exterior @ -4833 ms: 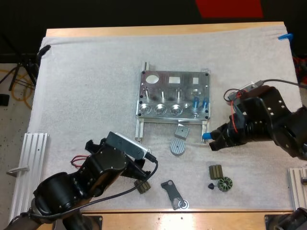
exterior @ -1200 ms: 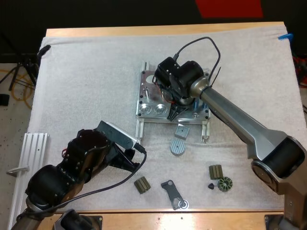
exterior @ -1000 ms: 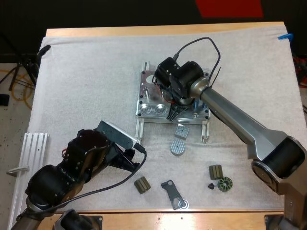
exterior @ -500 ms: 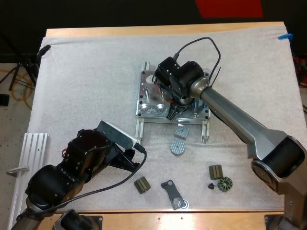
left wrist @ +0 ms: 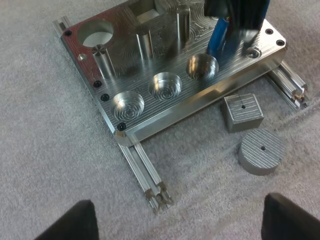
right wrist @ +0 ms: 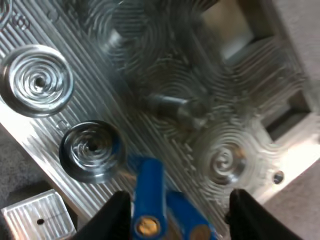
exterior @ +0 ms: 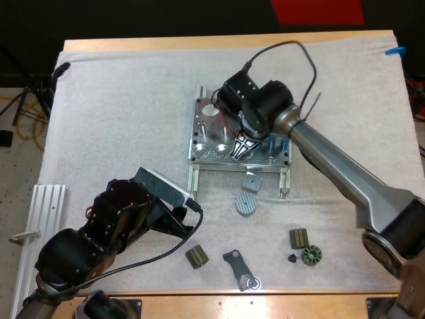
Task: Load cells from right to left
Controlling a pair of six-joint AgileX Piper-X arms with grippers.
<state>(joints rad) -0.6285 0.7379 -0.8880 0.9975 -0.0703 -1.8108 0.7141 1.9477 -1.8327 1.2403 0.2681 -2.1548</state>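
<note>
1. Between the spread fingers of the black two-fingered right gripper [exterior: 241, 150] stand two bright blue cylindrical cells [right wrist: 148, 192], each with a brass-coloured cap facing up toward the wrist.
2. That hand is released. Its fingers sit well apart, one on either side of the cells, and neither presses on them.
3. Directly beneath the hand lies the ribbed, machined aluminium fixture plate [left wrist: 122, 75]. The cells sit at its right end, upright or nearly so.
4. Just beside the cells, to the hand's left, is a round empty pocket [right wrist: 92, 149] with concentric tool marks. Two more like it follow farther left along the front row.
5. The step in hand looks like the let-go after seating a cell. Next, the hand needs a straight lift clear of the caps without tipping them.
6. The black left gripper [left wrist: 177, 222] hovers short of the fixture's front edge, fingers wide apart and clear of everything — released too. A square grey metal block [left wrist: 242, 112] and a round grey metal puck [left wrist: 261, 151] lie on the white textured mat [left wrist: 60, 165] ahead of it.
</note>
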